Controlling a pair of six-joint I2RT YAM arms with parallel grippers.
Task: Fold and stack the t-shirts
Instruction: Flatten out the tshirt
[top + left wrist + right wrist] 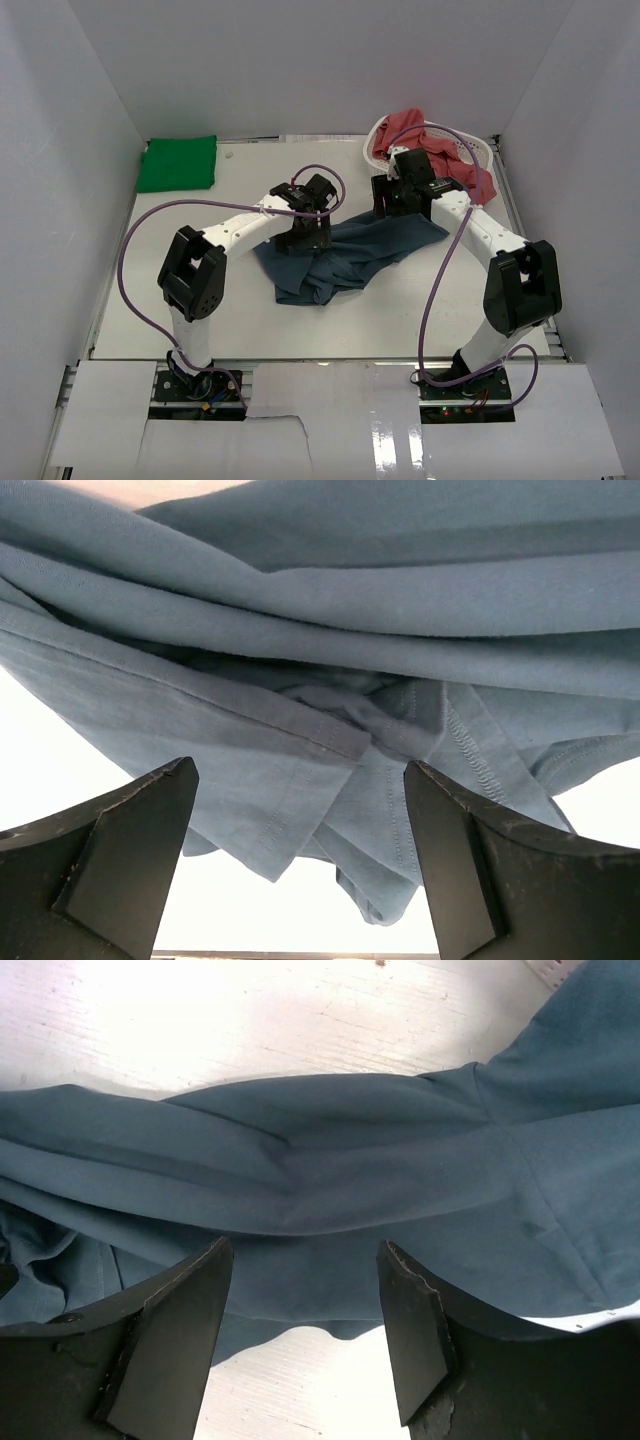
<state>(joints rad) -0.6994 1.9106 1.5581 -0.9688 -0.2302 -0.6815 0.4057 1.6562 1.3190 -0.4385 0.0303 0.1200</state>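
A slate blue t-shirt (345,255) lies crumpled in the middle of the white table. My left gripper (304,238) hangs over its left part. In the left wrist view the jaws (300,825) stand wide open, and a hemmed fold of the blue cloth (300,720) lies just beyond and between the fingertips, untouched. My right gripper (391,203) is over the back edge of the shirt's right part. It is open (305,1305), with the cloth's edge (330,1210) lying flat between its fingers. A folded bright green t-shirt (178,163) rests at the back left. Salmon red t-shirts (425,140) are heaped at the back right.
A white perforated basket (482,152) at the back right holds the red shirts, close behind my right wrist. White walls enclose the table (180,320) on three sides. Purple cables loop from both arms.
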